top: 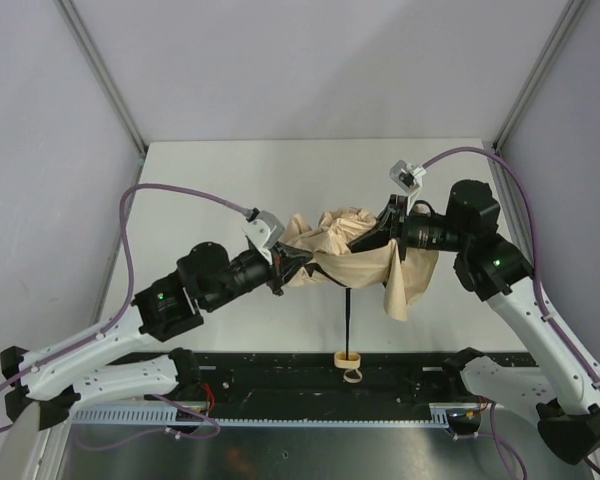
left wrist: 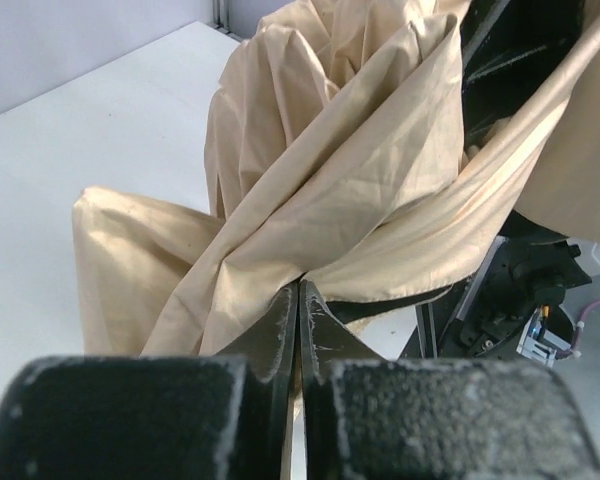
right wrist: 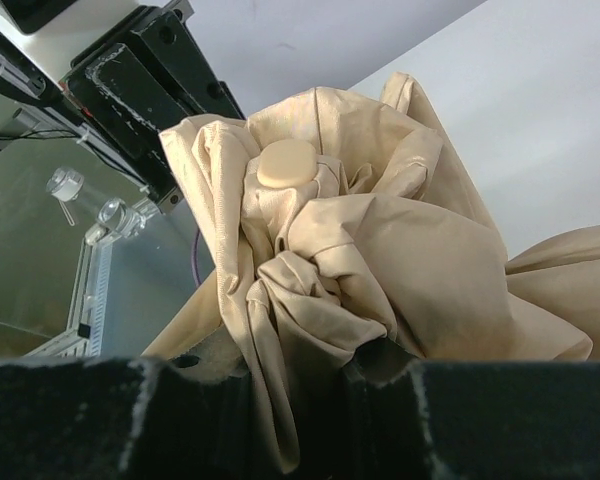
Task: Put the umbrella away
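Grey walls close in a white table [top: 200,180], and above its middle the umbrella [top: 345,245] hangs between the 2 arms, off the surface. Its beige canopy [left wrist: 360,190] is loose and crumpled, not wrapped. The thin dark shaft [top: 347,315] drops from it toward the near edge, with the tan handle [top: 348,357] and its loop [top: 353,377] low by the dark rail [top: 280,372]; whether the handle touches anything I cannot tell.

The left end effector [top: 288,262] is pressed together on a fold at the canopy's left edge, and the left wrist view shows cloth pinched between its meeting fingers. The right end effector [top: 383,233] grips the bunched cloth on the other side. In the right wrist view fabric fills the gap between its fingers, with the round cap [right wrist: 288,162] just beyond.

The step in hand looks like gathering the canopy – the shaft appears extended, so collapsing and wrapping are not yet done. The next move likely calls for opening the left gripper to take a new hold of the cloth and keeping the right pinch firm, since thin cloth may slip – then lowering the bundle to the table for a regrasp on the shaft.
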`<action>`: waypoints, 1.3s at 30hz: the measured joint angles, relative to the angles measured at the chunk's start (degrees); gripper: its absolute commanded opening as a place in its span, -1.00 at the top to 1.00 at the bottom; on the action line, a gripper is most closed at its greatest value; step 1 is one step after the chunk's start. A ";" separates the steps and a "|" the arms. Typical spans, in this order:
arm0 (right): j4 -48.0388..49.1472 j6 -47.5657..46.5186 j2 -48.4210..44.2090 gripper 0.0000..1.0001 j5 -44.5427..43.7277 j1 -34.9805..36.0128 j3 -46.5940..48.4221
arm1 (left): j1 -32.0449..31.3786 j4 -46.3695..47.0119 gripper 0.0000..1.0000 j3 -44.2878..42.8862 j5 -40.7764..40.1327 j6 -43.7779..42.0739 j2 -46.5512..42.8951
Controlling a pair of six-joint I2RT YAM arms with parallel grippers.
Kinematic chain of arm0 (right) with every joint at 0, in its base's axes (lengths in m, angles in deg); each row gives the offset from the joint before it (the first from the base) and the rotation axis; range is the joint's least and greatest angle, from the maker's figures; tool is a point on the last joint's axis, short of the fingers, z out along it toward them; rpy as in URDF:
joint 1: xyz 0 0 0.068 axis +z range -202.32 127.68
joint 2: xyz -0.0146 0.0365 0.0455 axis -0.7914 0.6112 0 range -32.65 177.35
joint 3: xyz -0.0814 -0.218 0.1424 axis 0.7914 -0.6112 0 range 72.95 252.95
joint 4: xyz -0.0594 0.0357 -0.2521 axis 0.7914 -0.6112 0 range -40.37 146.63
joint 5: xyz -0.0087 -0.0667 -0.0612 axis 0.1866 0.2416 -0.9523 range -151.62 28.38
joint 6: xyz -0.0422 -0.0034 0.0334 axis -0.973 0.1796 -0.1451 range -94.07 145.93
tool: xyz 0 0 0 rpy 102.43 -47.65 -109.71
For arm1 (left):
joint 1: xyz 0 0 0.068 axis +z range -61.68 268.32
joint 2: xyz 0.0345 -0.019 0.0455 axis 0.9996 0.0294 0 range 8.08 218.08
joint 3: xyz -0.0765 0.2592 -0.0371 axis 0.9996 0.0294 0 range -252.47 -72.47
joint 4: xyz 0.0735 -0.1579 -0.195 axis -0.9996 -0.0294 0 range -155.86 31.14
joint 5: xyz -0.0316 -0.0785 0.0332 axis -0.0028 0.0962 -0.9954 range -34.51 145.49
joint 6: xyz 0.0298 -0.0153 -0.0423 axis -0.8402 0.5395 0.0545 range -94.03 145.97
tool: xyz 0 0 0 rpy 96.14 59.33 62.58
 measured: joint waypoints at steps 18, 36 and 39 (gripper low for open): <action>-6.29 -10.56 4.57 1.00 -14.36 1.27 0.98 | 0.42 -2.47 -0.98 2.93 0.00 6.21 -15.26; -3.26 -12.92 7.13 1.00 -3.34 10.75 0.98 | 7.52 13.75 -0.81 2.54 7.91 16.79 1.60; -3.19 -13.55 7.30 1.00 -1.90 12.37 0.98 | 8.63 17.62 -0.56 4.66 10.78 19.12 1.18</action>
